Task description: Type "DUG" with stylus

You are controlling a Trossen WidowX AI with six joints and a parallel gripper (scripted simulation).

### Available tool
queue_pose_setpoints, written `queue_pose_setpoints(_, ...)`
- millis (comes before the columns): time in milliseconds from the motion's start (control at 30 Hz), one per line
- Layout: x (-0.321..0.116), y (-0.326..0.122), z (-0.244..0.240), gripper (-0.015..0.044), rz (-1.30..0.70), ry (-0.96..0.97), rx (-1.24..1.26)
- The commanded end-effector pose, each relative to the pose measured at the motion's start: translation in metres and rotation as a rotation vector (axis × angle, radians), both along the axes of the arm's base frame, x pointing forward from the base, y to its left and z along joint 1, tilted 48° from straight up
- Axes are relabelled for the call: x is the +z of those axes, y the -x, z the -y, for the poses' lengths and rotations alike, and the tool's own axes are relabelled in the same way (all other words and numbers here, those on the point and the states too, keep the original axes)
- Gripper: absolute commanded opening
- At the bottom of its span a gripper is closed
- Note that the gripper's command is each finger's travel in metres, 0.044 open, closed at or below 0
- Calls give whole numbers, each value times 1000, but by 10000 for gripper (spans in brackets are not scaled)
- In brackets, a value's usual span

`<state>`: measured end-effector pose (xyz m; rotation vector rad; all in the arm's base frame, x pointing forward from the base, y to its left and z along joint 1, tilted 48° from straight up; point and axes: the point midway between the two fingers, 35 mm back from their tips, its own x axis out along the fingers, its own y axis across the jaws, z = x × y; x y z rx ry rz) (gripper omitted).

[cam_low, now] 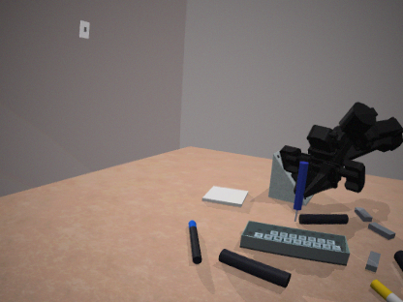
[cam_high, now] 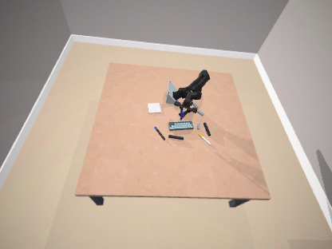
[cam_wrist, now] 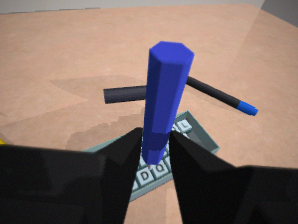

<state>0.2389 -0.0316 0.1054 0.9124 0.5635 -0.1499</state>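
Note:
My gripper (cam_high: 182, 114) (cam_low: 301, 190) (cam_wrist: 155, 135) is shut on the blue stylus (cam_low: 300, 181) (cam_wrist: 167, 85), which stands nearly upright with its thin metal tip down. The keyboard (cam_high: 181, 129) (cam_low: 291, 249) (cam_wrist: 202, 138) is a grey-green tray with pale keys, lying in front of the arm. In the exterior view the tip hangs above the keyboard's back edge, clear of the keys. In the wrist view the tip shows just beyond the D key (cam_wrist: 145, 175). The fingers and stylus hide many keys there; the L key (cam_wrist: 184, 125) shows at the right end.
A black rod (cam_high: 175, 137) (cam_low: 254, 267) (cam_wrist: 125, 94) and a blue-tipped black pen (cam_high: 160, 133) (cam_low: 195, 244) (cam_wrist: 215, 91) lie near the keyboard. Another black rod (cam_low: 324, 219) lies behind it. A yellow-and-white marker (cam_high: 204, 139), small grey blocks (cam_low: 373, 261), a white pad (cam_low: 226, 196) and a grey stand (cam_low: 280, 179) surround it.

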Motion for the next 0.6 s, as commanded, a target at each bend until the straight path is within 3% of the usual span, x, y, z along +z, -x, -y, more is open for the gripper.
queue_pose_setpoints(0,9,-1,-5,0,6,2,-2)
queue_pose_setpoints(567,32,5,-23,0,16,2,0)
